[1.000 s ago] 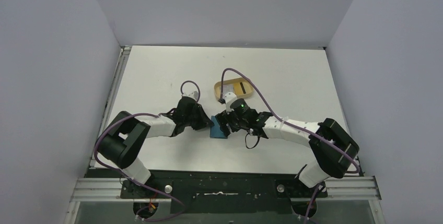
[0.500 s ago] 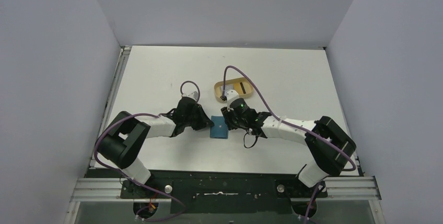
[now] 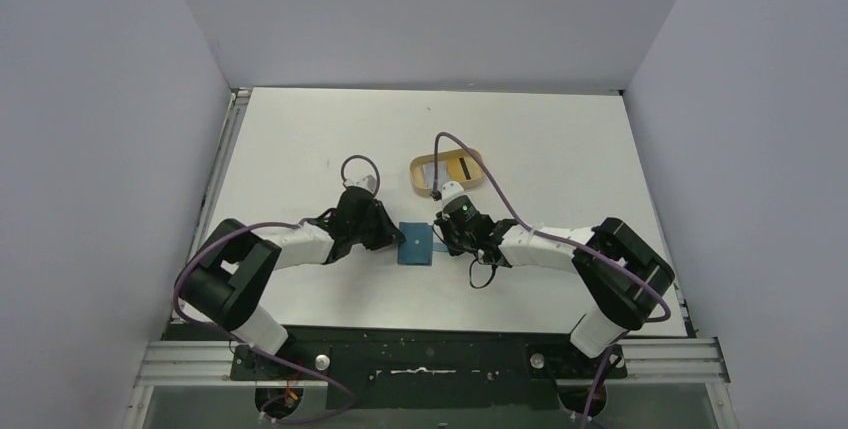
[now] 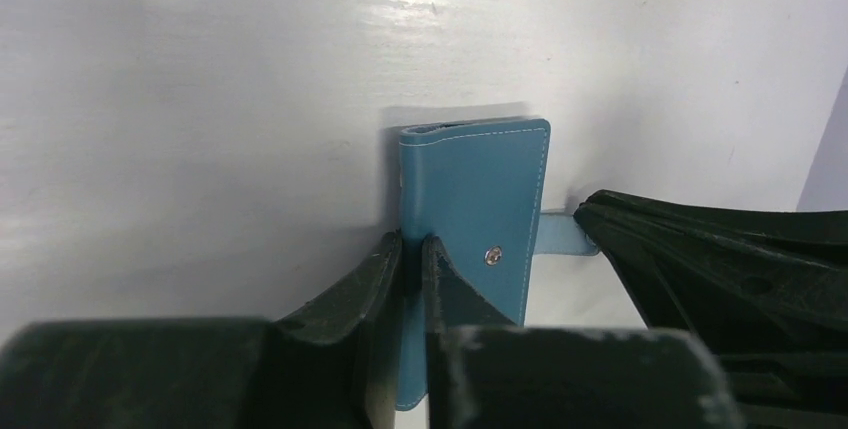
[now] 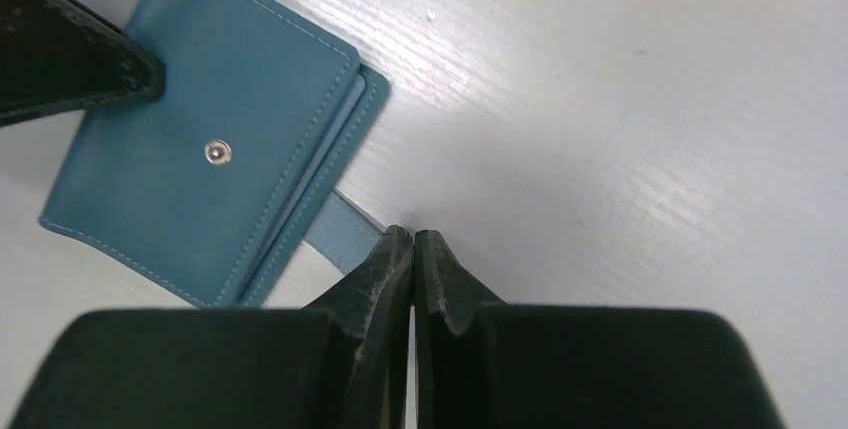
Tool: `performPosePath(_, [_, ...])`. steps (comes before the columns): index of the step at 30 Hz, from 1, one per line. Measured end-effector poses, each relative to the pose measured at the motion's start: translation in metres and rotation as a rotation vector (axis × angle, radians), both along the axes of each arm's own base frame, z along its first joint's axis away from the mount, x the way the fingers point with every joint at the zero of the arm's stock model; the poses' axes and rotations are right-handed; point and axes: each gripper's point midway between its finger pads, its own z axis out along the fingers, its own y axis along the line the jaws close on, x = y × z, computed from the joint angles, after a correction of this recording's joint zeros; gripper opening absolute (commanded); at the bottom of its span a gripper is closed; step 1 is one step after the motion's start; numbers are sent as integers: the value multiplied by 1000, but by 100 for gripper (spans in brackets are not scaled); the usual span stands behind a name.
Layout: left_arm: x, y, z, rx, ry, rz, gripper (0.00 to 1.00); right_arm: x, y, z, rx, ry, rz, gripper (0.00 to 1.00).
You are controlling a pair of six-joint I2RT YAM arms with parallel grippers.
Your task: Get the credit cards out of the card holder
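The teal card holder (image 3: 415, 244) lies folded on the white table between my two grippers. My left gripper (image 4: 412, 239) is shut on its left edge (image 4: 430, 189). The cover (image 5: 200, 149) shows a metal snap stud, and the snap tab (image 5: 345, 229) hangs loose from the right edge. My right gripper (image 5: 413, 234) is shut at the tab's end. The tab runs under its left finger, and nothing shows between the jaws. A whitish credit card (image 3: 431, 171) and a gold-tan one with a dark stripe (image 3: 462, 168) lie in the tan tray behind.
The tan oval tray (image 3: 478, 181) sits just behind the right wrist, under its purple cable. White walls close off the table on the left, right and back. The arm bases stand at the near edge.
The right gripper has gone from open to shut and has drawn back from over the card holder to its right edge. The left gripper has kept its grip, and the holder has shifted slightly.
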Motion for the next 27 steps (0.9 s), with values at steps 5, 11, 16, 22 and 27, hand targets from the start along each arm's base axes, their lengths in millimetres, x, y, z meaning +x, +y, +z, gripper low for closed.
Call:
performPosePath(5, [-3, 12, 2, 60, -4, 15, 57, -7, -8, -10, -7, 21, -15, 0])
performPosePath(11, [-5, 30, 26, 182, -50, 20, 90, -6, -8, -10, -1, 22, -23, 0])
performPosePath(16, [-14, 13, 56, 271, -126, -67, 89, -6, -8, -10, 2, 21, -24, 0])
performPosePath(22, [-35, -8, 60, 435, -218, -175, 89, -5, -10, -10, 20, 23, -47, 0])
performPosePath(27, [-47, -6, 41, 623, -243, -212, 89, -4, -17, -10, 39, 22, -78, 0])
